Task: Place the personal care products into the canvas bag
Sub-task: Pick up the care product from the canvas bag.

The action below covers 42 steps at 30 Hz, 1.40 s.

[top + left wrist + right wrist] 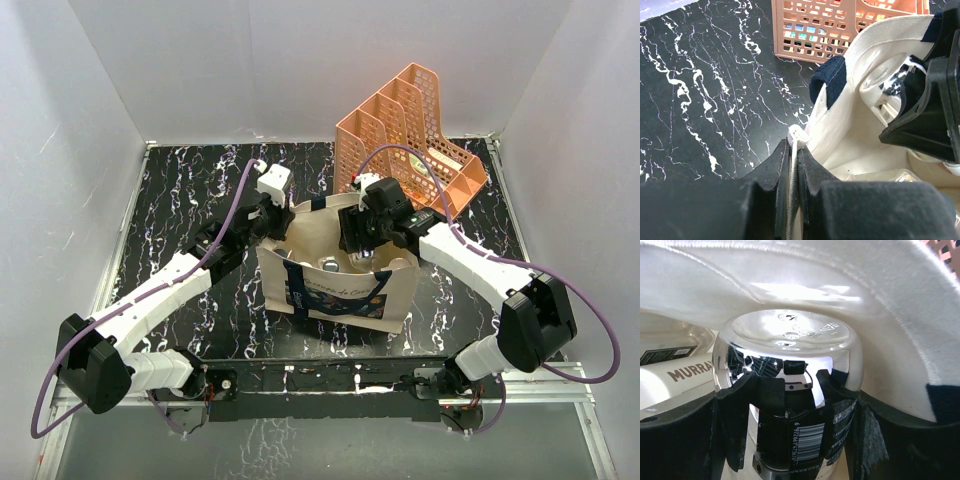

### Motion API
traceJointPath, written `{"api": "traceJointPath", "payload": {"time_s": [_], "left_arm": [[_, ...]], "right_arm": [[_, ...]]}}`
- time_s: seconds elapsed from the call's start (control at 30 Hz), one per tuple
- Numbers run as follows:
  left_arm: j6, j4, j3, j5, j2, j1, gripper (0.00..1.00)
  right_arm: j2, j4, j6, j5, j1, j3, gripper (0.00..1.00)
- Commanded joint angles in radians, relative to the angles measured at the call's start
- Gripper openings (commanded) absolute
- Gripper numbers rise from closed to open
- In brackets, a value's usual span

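The beige canvas bag with navy handles stands upright between the arms, mouth open. My left gripper is shut on the bag's far left rim, pinching the fabric edge. Inside the bag's mouth, my right gripper is shut on a silver metallic bottle, one finger on each side and the bottle's base facing the camera. A cream bottle with brown lettering lies inside the bag to the left of it. From above, the right gripper hides the right part of the opening; other bottles show on the bag's floor.
A peach mesh file organizer stands right behind the bag, close to the right wrist. The black marbled table stretches out to the left of the bag. White walls enclose the table on three sides.
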Motion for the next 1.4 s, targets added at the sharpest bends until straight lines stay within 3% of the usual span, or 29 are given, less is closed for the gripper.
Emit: {"api": "traceJointPath", "payload": {"time_s": [0.0, 0.4, 0.73, 0.83, 0.9, 0.97, 1.03, 1.1, 1.17, 1.37], "left_arm": [[0.022, 0.014, 0.021, 0.002, 0.011, -0.004, 0.0], [0.029, 0.021, 0.037, 0.017, 0.022, -0.003, 0.0], [0.042, 0.027, 0.07, 0.066, 0.031, -0.004, 0.02], [0.049, 0.029, 0.098, 0.093, 0.032, -0.004, 0.13], [0.057, 0.03, 0.118, 0.112, 0.033, -0.004, 0.28], [0.07, 0.037, 0.148, 0.119, 0.037, -0.004, 0.44], [0.094, 0.057, 0.172, 0.118, 0.042, -0.004, 0.73], [0.109, 0.086, 0.198, 0.097, 0.052, -0.004, 0.9], [0.12, 0.13, 0.22, 0.102, 0.065, -0.004, 0.97], [0.062, 0.185, 0.27, 0.212, 0.075, -0.004, 0.97]], "right_arm": [[-0.056, 0.112, -0.021, 0.004, -0.026, 0.106, 0.08], [-0.047, 0.204, -0.029, -0.053, -0.034, 0.216, 0.08], [-0.038, 0.182, 0.015, -0.033, -0.054, 0.384, 0.08], [-0.056, 0.204, 0.022, -0.018, -0.06, 0.388, 0.08], [-0.067, 0.223, 0.014, -0.021, -0.06, 0.38, 0.08], [-0.062, 0.226, 0.014, -0.026, -0.063, 0.396, 0.08], [-0.049, 0.235, 0.023, -0.032, -0.064, 0.435, 0.08], [-0.028, 0.249, 0.055, -0.024, -0.067, 0.479, 0.08], [0.006, 0.255, 0.112, -0.002, -0.07, 0.537, 0.08], [0.11, 0.198, 0.358, 0.087, -0.108, 0.738, 0.08]]}}
